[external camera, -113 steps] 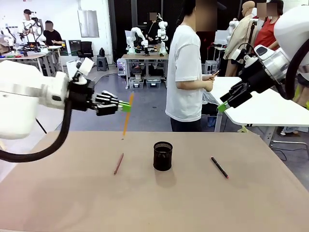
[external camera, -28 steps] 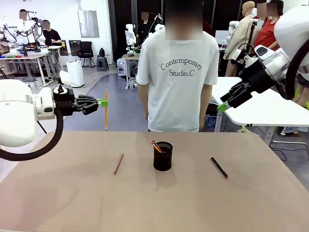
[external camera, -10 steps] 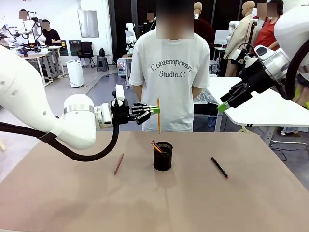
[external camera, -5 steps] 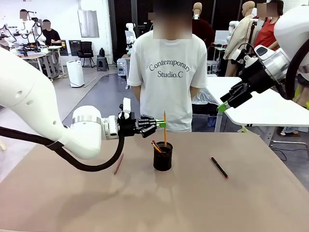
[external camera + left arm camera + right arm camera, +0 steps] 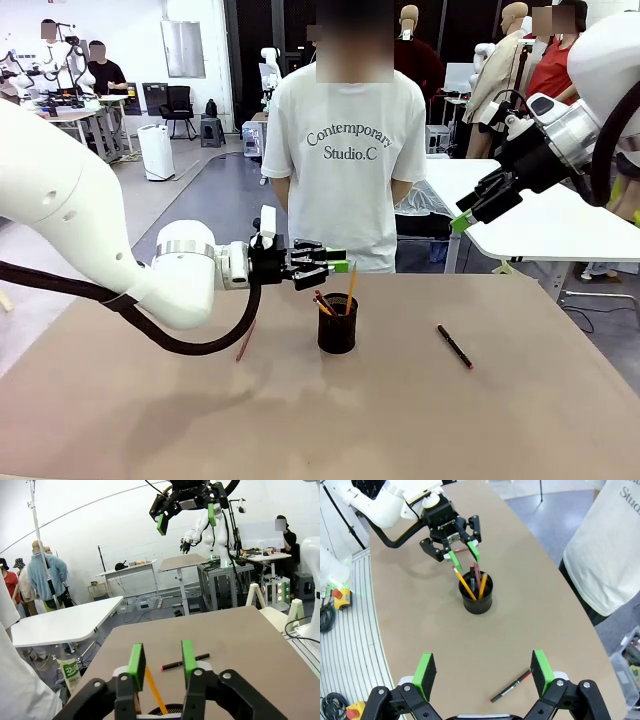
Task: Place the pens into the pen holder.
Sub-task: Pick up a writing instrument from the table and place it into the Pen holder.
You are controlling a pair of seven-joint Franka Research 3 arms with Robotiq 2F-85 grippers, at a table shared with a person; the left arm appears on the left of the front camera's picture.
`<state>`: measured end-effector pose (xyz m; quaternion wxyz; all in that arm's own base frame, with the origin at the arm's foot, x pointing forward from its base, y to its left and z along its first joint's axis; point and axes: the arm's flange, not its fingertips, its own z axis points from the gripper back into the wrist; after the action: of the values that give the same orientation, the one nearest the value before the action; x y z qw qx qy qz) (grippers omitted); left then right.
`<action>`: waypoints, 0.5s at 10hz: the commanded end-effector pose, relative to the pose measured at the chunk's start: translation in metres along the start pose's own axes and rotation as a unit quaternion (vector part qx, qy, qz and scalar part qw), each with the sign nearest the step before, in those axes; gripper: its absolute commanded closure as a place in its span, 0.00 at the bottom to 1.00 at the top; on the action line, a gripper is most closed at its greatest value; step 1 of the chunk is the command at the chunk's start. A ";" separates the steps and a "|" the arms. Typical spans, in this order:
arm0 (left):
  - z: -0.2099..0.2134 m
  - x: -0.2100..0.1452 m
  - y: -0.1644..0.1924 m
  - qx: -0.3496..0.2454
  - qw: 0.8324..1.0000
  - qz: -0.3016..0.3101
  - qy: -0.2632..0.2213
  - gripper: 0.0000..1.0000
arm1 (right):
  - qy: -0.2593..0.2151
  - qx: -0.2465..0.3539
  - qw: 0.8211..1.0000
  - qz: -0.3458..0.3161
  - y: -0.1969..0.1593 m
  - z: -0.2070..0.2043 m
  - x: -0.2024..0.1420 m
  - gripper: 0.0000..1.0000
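Left of the pen holder (image 5: pixel 337 328), a reddish-brown pen (image 5: pixel 243 349) lies flat on the table (image 5: pixel 470 420), partly crossed by the left arm's cable. The left gripper (image 5: pixel 341 266) hovers just above the holder's rim with its claw parted and nothing pinched between the green pads. Right below it, a yellow-orange pen (image 5: pixel 350 289) leans inside the holder with its top close to one pad; whether they touch cannot be told. At least one more pen (image 5: pixel 322 303) stands in the holder beside it. Behind the holder, a person (image 5: pixel 350 170) in a white T-shirt stands at the far edge. To the holder's right, the black pen with the red tip (image 5: pixel 454 346) rests on the table, well apart. High above that side hangs the right gripper (image 5: pixel 483 672), claw spread wide and empty.
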<state>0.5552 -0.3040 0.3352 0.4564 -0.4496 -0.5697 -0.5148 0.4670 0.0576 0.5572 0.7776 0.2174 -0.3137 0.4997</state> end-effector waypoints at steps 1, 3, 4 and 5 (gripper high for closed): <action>0.000 0.002 0.003 -0.006 1.000 -0.004 -0.004 0.02 | -0.002 0.002 1.000 -0.001 0.000 0.001 0.001 0.00; 0.003 0.005 0.002 -0.008 1.000 -0.007 -0.003 0.00 | -0.002 0.002 1.000 -0.001 0.000 0.001 0.001 0.00; 0.003 0.006 0.002 -0.009 1.000 -0.008 -0.003 0.00 | -0.002 0.002 1.000 -0.001 0.000 0.001 0.001 0.00; 0.003 0.006 0.002 -0.008 1.000 -0.008 -0.001 0.00 | -0.002 0.002 1.000 -0.001 0.000 0.001 0.001 0.00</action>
<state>0.5558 -0.3032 0.3381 0.4542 -0.4484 -0.5709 -0.5165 0.4670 0.0576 0.5572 0.7776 0.2174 -0.3137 0.4997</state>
